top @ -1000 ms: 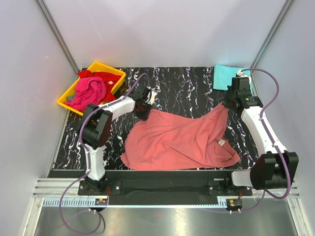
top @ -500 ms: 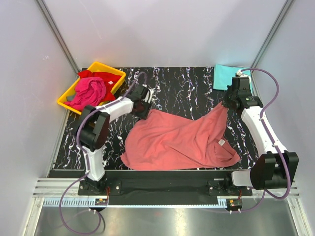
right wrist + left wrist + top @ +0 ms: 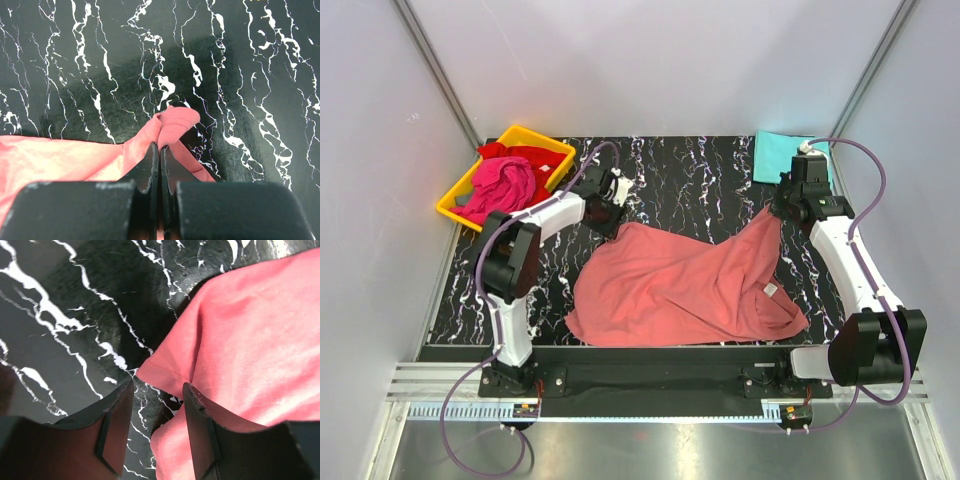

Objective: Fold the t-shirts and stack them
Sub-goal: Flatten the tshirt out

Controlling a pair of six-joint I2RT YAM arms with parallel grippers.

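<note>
While right claw [image 3: 160,148] pinches salmon-pink shirt [image 3: 680,280], left claw [image 3: 157,387] gapes over its hem; yellow tray [image 3: 542,136], turquoise shirt [image 3: 772,155] aside.

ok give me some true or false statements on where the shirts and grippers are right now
1. The right gripper is shut on a bunched edge of the salmon-pink shirt. True.
2. The left gripper is clamped on that shirt's far left corner. False: its jaws stand apart, and the corner lies loose between them.
3. The turquoise shirt lies in the yellow tray. False: it lies flat at the far right corner of the table.
4. The magenta shirt and the red shirt are both in the tray. True.
</note>
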